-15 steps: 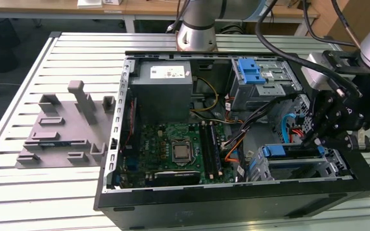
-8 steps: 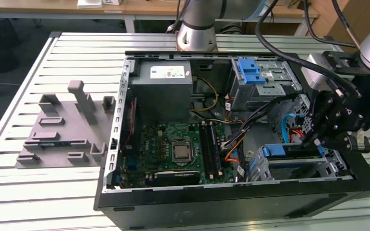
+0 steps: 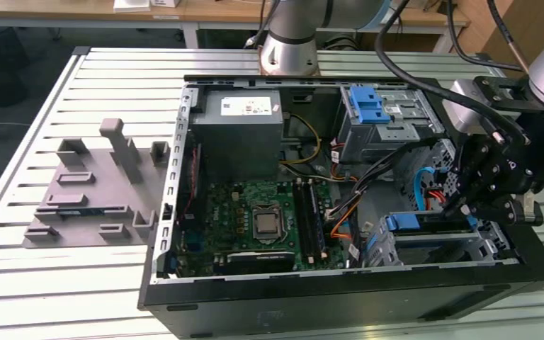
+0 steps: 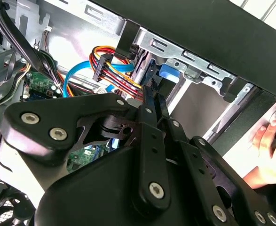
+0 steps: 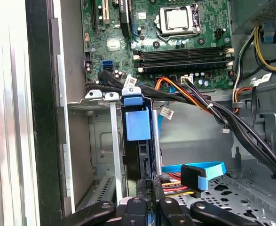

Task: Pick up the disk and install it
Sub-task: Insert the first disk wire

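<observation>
Lighting is bright, even and diffuse, apparently from overhead. The ribbed white metal table (image 3: 26,283) reflects strongly in the exterior view. In the second wrist view, the black metal pincer (image 4: 152,96) is close and soft in focus; pale surfaces beyond it are overexposed. Shadows beneath the open black computer case (image 3: 348,297) stay soft.

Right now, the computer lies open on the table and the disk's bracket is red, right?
Not quite. The computer lies open on the table, but the disk's bracket is blue, not red, as the first wrist view shows.
</observation>
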Motion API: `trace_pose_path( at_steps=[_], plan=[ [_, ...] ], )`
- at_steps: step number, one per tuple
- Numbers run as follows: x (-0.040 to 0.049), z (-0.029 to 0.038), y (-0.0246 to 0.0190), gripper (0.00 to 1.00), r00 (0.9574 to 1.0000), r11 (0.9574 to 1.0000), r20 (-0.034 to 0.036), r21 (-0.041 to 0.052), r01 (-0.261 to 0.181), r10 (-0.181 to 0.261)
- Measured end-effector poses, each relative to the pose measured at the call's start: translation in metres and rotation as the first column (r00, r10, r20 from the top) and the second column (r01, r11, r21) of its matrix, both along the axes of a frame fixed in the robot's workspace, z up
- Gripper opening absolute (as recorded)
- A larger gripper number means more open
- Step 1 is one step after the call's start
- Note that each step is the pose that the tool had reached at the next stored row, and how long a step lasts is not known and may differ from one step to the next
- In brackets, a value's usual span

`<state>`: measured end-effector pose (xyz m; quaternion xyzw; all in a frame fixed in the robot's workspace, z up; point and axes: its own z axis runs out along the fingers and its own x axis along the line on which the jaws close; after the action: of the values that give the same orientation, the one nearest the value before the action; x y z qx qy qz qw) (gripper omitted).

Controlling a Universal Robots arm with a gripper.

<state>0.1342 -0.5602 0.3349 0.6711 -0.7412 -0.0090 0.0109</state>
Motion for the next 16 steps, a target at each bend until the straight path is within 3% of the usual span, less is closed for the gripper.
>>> trace_pose_path(
  at_steps=[16],
  plan=[
    [0.0016,0.0,0.0005,0.16,1.0,1.0,-0.0041,0.0034,0.0,0.0]
  ],
)
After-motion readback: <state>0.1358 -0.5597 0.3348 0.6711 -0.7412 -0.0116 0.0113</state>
